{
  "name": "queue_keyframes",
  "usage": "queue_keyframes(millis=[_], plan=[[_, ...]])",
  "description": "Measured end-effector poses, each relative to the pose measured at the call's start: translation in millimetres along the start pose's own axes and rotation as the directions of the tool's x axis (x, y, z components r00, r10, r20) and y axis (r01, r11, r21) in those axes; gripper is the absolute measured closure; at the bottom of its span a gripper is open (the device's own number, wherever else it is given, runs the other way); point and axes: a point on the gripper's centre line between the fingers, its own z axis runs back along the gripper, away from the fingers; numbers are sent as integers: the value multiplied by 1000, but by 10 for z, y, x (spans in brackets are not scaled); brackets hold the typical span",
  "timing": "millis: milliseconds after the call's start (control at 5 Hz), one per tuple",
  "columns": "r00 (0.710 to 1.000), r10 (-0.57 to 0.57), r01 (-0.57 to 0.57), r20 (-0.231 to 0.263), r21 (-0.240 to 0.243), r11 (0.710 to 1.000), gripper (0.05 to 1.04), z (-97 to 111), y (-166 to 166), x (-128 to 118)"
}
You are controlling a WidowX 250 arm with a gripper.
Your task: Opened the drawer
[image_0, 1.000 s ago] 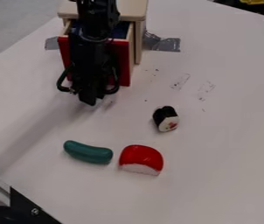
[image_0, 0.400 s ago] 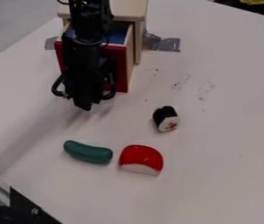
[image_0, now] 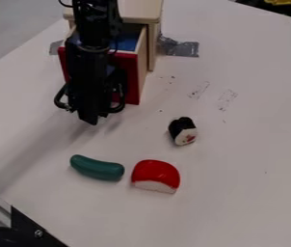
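Observation:
At the upper left, the black gripper (image_0: 90,113) hangs down in front of the red-fronted drawer (image_0: 131,77), covering the middle of its face. The drawer stands pulled partly out of its light wooden cabinet (image_0: 145,9), with its blue inside and right side wall showing behind the red front. How the gripper meets the drawer's handle is hidden behind the arm.
Toward the front of the white table (image_0: 238,154) lie a green sausage-shaped toy (image_0: 97,167) and a red and white piece (image_0: 156,175). A black and white sushi toy (image_0: 183,130) is right of the gripper. Grey tape (image_0: 180,48) lies beside the cabinet.
The gripper has moved slightly left, toward the camera. The drawer has come further out of the cabinet along with it. The toys have not moved.

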Motion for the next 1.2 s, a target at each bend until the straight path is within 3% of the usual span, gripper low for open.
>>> queue_keyframes(millis=[1200], plan=[[999, -34, 34, 4, 20, 999, 771, -54, 209, -30]])
